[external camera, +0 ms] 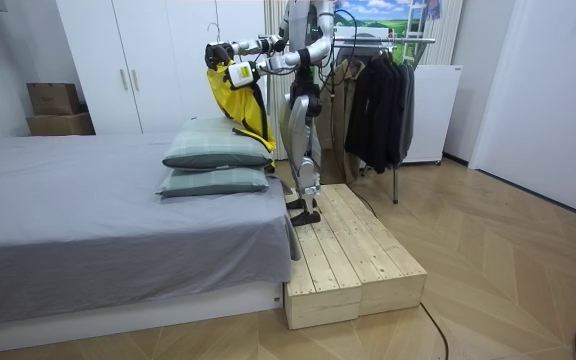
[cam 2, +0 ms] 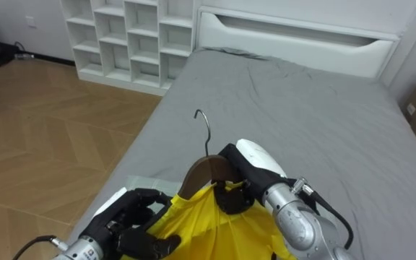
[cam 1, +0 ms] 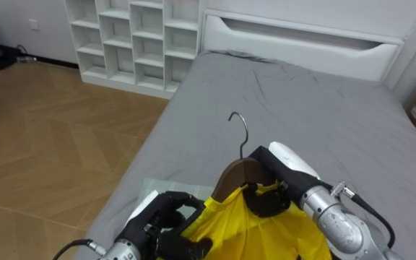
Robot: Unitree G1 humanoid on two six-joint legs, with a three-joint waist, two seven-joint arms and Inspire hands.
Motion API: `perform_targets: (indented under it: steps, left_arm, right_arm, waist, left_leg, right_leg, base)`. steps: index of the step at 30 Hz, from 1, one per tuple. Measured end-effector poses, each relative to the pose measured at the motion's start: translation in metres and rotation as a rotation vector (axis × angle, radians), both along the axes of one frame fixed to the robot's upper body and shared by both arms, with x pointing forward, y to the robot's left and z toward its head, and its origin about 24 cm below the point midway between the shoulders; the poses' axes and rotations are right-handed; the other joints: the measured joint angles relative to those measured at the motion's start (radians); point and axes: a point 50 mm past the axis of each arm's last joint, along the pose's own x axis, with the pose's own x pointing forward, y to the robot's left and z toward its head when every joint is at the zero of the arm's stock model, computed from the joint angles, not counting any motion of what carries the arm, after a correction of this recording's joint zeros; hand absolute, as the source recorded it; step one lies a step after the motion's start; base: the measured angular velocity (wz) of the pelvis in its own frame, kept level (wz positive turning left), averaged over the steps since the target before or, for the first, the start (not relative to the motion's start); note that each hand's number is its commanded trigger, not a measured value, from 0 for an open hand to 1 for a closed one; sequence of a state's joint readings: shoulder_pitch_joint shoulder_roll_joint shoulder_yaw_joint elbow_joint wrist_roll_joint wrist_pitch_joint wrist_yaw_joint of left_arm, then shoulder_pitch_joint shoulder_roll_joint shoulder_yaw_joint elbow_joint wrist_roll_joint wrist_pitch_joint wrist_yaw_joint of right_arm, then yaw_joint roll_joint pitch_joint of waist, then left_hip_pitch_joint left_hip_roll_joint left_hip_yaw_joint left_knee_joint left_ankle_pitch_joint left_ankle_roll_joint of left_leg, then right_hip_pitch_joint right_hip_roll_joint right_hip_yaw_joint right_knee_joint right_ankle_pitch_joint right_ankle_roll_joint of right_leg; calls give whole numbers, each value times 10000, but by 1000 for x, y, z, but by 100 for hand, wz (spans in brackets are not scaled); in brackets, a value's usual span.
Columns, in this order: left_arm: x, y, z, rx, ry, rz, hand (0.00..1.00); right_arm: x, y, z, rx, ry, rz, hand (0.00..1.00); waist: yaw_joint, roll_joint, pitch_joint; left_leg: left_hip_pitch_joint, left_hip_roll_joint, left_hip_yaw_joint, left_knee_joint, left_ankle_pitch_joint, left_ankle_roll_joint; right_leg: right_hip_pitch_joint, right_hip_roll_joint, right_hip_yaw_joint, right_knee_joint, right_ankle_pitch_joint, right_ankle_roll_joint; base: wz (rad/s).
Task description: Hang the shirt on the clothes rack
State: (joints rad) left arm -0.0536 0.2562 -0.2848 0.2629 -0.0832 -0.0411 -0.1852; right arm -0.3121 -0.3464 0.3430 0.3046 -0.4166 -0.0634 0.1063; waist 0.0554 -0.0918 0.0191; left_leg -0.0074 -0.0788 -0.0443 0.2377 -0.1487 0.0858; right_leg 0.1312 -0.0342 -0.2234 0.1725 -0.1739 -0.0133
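A yellow garment hangs on a wooden hanger with a metal hook, held up in front of me over the grey bed. My right hand is curled round the hanger's shoulder just below the hook. My left hand, at the lower left, pinches the yellow cloth at the other shoulder. In the room view the yellow garment dangles from both raised hands above the pillows. I stand on a wooden platform at the bed's end.
Behind me stands a clothes rack with dark coats. A white cubby shelf and the white headboard lie beyond the bed. Wooden floor runs along its left side. White wardrobes line the wall.
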Motion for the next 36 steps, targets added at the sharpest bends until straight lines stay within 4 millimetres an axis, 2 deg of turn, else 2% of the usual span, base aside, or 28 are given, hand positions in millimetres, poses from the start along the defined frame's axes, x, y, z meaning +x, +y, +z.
perform_targets:
  steps: [24,30,36]
  left_arm:
    - [0,-1,0,-28,29,-43,0]
    - [0,-1,0,-84,-5,5,0]
    - [3,-6,14,-314,-597,-129,0]
  right_arm:
    - [0,0,0,-247,-116,10,100]
    - [-2,0,-1,-311,-328,-50,100]
    - [-6,-4,-5,-133,-567,-405,100]
  waist:
    - [35,17,5]
    - [55,48,-13]
    - [109,62,-20]
  left_leg:
    - [16,0,-2,-3,-2,4]
    - [11,0,-11,11,-2,4]
    - [-12,-3,-22,20,-3,3]
  right_leg:
    - [-44,3,16,-12,1,1]
    - [-62,5,12,-30,1,1]
    - [-62,5,2,-32,1,1]
  base:
    - [0]
    - [0]
    - [0]
